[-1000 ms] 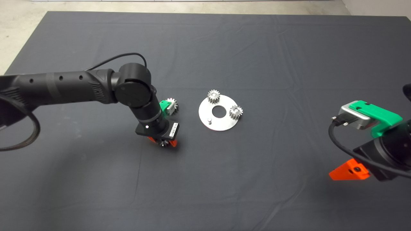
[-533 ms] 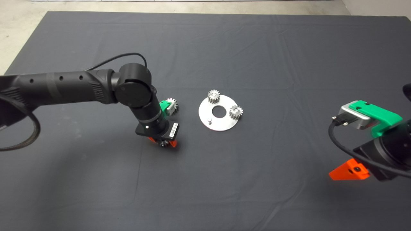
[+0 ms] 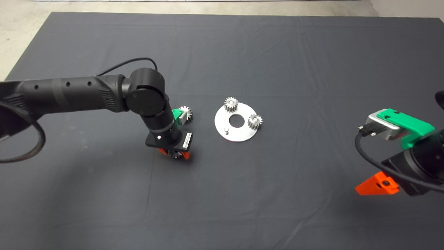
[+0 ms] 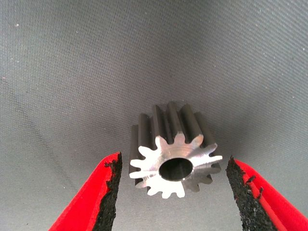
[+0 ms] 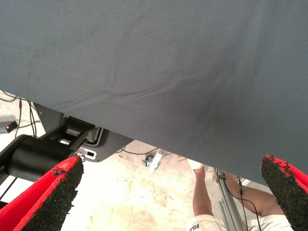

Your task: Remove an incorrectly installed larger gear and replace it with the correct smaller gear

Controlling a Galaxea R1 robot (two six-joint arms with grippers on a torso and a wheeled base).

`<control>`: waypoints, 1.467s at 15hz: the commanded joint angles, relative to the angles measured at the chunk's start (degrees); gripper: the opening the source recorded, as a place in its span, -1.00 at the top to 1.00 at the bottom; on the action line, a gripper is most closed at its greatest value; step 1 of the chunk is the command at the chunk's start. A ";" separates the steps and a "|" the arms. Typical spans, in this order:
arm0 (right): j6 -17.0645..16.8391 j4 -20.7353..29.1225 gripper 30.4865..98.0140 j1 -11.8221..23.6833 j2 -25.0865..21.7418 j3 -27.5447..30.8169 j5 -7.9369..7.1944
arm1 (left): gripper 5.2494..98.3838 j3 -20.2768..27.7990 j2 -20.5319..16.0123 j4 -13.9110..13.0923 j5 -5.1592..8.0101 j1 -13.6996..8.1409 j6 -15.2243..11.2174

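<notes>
Your left gripper (image 4: 171, 192) stood low over the dark mat (image 3: 242, 194), spread wide, not yet clamped on anything. The smaller gear (image 4: 173, 156) sat squarely between its two black pads, apart from both, resting on one flat face with its bore axis pointing up toward the wrist camera; a straight squeeze looked like all that was needed. A second steel gear (image 3: 185, 113), probably the larger gear, lay just behind the wrist. To the right, the round steel plate (image 3: 222, 130) carried two gears and one bare pin (image 3: 225, 131). Farther right, your right gripper (image 5: 168, 192) waited parked and spread apart at the mat's edge, with a person's legs showing beyond it.
</notes>
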 commanded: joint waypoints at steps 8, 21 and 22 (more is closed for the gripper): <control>0.08 1.71 -0.99 0.66 -0.05 0.24 -6.20 | -0.07 -0.82 0.58 0.64 0.49 -0.54 -1.30; -0.10 1.71 -0.99 0.75 -0.13 0.24 -6.20 | 0.10 -0.30 0.49 2.31 0.41 -0.46 -2.44; -0.10 1.71 -0.99 0.75 -0.13 0.24 -6.20 | 0.12 -0.59 0.49 2.31 0.40 -0.46 -2.44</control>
